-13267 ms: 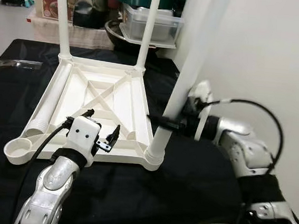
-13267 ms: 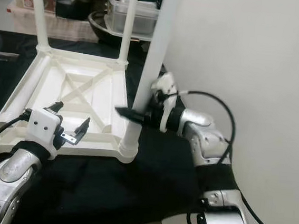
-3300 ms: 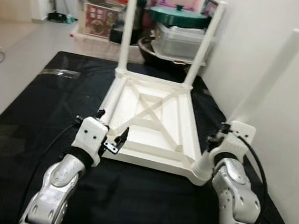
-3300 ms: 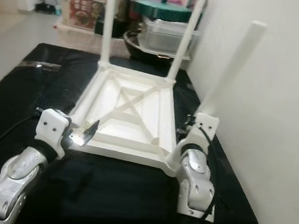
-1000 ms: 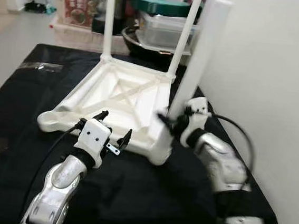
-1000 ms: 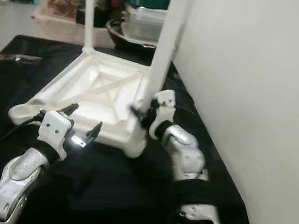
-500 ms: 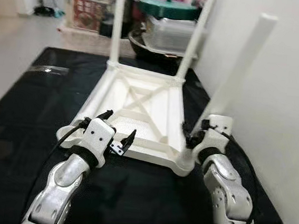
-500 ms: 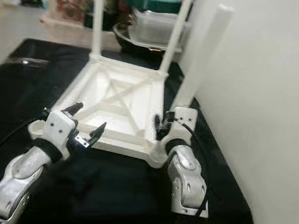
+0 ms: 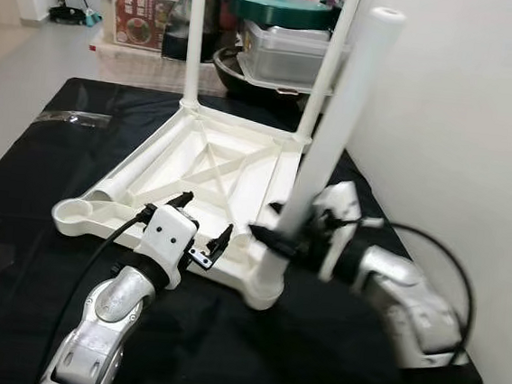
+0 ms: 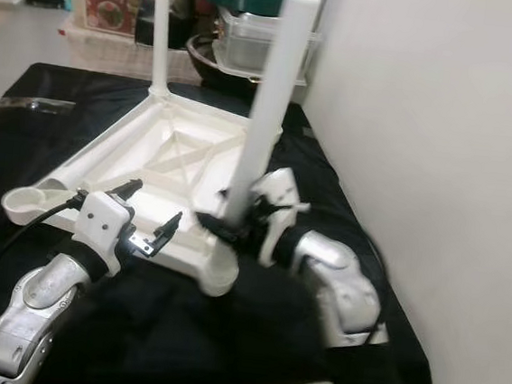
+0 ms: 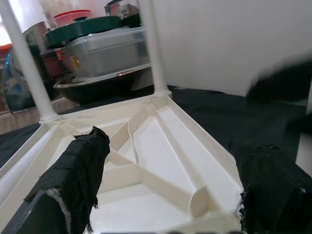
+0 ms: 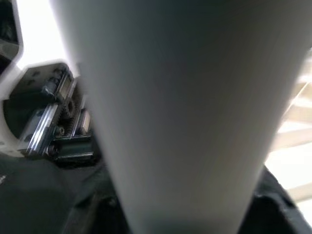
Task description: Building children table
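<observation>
White plastic children's table (image 9: 212, 174), inverted on the black-covered tabletop (image 9: 21, 178), lies toward the tabletop's far right corner. Two thin legs (image 9: 195, 36) stand in its far sockets. A third leg lies loose inside the frame along its left rail (image 9: 135, 176), and the near-left socket (image 9: 77, 214) is vacant.

My right pincer (image 9: 274, 239) is clamped on the lower part of the thick leg (image 9: 334, 136), just above the near-right socket (image 9: 265, 288); the leg leans slightly from upright. My left pincer (image 9: 199, 232) hovers with its fingers (image 11: 80, 168) spread wide, empty, at the frame's near edge.

Risk, as I judge it: the leg looks not fully seated. If I press down while it leans, it may jam in the socket or lever the light frame across the cloth, since my left pincer is not bracing the frame. The grip sits low on a long leg, so the top may also swing against the wall (image 9: 461, 130) beside it.

Beyond the far edge, a clear lidded storage box (image 9: 287, 54) sits on a dark basin (image 9: 240, 71), with a green pot lid (image 9: 278, 8) on top; contents not discernible. An orange-lidded bin (image 9: 133, 8) stands to the left.
</observation>
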`<state>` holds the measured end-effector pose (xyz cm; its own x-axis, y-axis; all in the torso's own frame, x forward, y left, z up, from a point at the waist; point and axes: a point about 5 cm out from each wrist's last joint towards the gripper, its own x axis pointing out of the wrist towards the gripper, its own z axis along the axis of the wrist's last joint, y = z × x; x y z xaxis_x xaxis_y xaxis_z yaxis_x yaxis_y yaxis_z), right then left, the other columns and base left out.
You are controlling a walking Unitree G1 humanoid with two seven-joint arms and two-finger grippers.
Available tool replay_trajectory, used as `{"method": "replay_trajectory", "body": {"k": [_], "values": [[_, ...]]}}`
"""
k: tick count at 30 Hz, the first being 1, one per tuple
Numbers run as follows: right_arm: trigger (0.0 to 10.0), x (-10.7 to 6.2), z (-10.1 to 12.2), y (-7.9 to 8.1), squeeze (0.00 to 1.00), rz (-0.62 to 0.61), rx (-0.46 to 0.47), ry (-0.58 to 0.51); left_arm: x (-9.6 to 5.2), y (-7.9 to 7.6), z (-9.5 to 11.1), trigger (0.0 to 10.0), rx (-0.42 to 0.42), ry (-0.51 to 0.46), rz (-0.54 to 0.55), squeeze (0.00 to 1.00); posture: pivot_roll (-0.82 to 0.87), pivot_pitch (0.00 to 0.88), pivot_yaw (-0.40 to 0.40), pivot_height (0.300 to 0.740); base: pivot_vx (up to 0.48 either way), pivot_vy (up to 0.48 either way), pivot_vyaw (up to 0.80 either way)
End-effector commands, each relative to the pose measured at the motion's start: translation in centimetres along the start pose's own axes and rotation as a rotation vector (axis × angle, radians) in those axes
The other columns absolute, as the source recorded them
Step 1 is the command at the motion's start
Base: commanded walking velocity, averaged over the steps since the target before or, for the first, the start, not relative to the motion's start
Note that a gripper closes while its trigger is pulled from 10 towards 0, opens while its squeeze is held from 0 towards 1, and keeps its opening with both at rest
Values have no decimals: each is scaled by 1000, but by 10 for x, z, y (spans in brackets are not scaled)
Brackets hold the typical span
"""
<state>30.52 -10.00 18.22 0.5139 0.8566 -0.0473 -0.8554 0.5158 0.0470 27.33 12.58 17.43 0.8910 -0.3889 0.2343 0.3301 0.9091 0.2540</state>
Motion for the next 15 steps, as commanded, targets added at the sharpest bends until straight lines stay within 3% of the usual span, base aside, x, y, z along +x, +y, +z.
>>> {"method": "replay_trajectory", "body": {"k": [1, 3, 4, 5, 6, 7, 8, 10, 14, 15], "values": [[0, 5, -14, -5, 0, -76, 22, 58, -2, 0, 1, 10000, 10, -6, 8, 0, 122, 0, -162, 740, 0, 0, 0], [0, 8, -26, -25, 0, -341, 116, 79, -5, 1, 0, 10000, 14, 2, 13, 0, 122, 0, -162, 740, 0, 0, 0], [0, 8, -26, -25, 0, -341, 116, 79, -5, 1, 0, 10000, 14, 2, 13, 0, 122, 0, -162, 740, 0, 0, 0], [0, 3, -32, -38, 0, -517, 149, 114, -6, 1, -1, 10000, 15, 6, 12, 0, 122, 0, -161, 740, 0, 0, 0], [0, 3, -32, -38, 0, -517, 149, 114, -6, 1, -1, 10000, 15, 6, 12, 0, 122, 0, -161, 740, 0, 0, 0], [0, -41, -54, -68, 0, -1084, 230, 207, -6, -1, -1, 10000, 11, 7, 7, 0, 106, 0, -150, 740, 0, 0, 0], [0, -41, -54, -68, 0, -1084, 230, 207, -6, -1, -1, 10000, 11, 7, 7, 0, 106, 0, -150, 740, 0, 0, 0], [0, -79, -66, -69, 0, -1404, 245, 266, -5, -3, -1, 10000, 8, 5, 2, 0, 101, 0, -145, 740, 0, 0, 0], [0, -91, -66, -59, 0, -1420, 228, 263, -3, -3, -1, 10000, 6, 3, -2, 0, 84, 0, -130, 740, 0, 0, 0], [8667, -84, -64, -51, 0, -1348, 260, 251, -2, -4, -1, 10000, 3, 2, -8, 0, 74, 0, -124, 740, 0, 0, 0]]}}
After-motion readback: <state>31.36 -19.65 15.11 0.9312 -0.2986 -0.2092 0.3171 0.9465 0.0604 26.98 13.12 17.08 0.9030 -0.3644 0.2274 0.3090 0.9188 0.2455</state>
